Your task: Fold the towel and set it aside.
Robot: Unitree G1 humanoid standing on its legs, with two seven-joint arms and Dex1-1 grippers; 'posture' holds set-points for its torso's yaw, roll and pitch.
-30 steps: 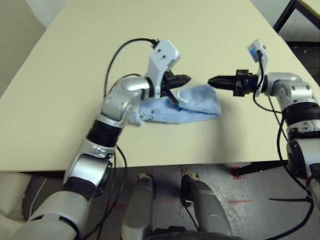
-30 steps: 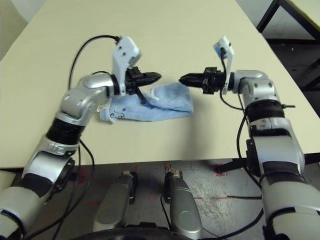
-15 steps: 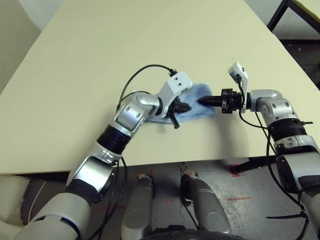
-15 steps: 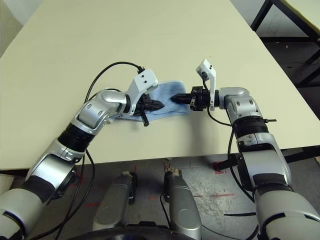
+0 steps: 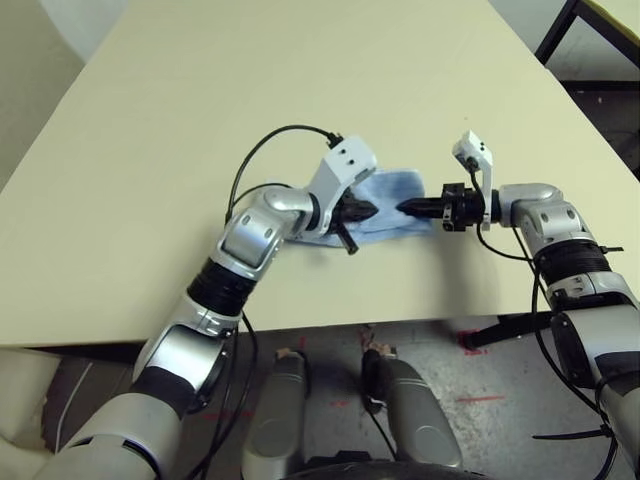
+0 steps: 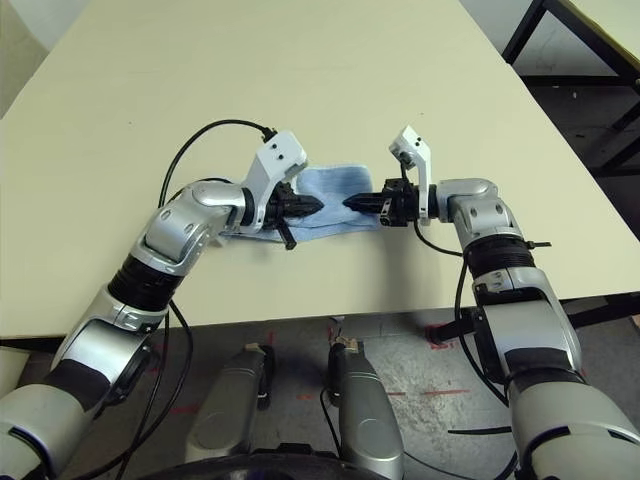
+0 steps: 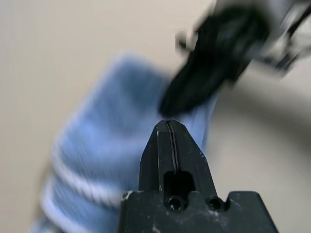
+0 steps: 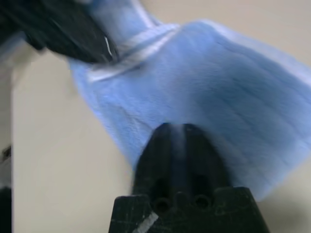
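The towel [image 5: 395, 188] is a light-blue cloth with white edging, lying bunched and folded over on the cream table near its front edge. My left gripper [image 5: 368, 210] hovers low over the towel's middle, pointing right, its jaws shut with no cloth seen between them [image 7: 169, 124]. My right gripper [image 5: 406, 208] points left at it from the towel's right end, tip to tip with a small gap. The left wrist view has the towel [image 7: 97, 145] below the shut fingers and the right gripper [image 7: 170, 104] just beyond. The left forearm hides the towel's left part.
The table [image 5: 300, 90] stretches far back and to both sides. Its front edge [image 5: 400, 322] runs just behind my forearms. A black table frame [image 5: 560, 30] stands off the far right corner. Black cables loop over both wrists.
Both grippers have come down from above the towel to just over it, their tips now closer together. The left one is still moving, the right one barely. The camera has also shifted.
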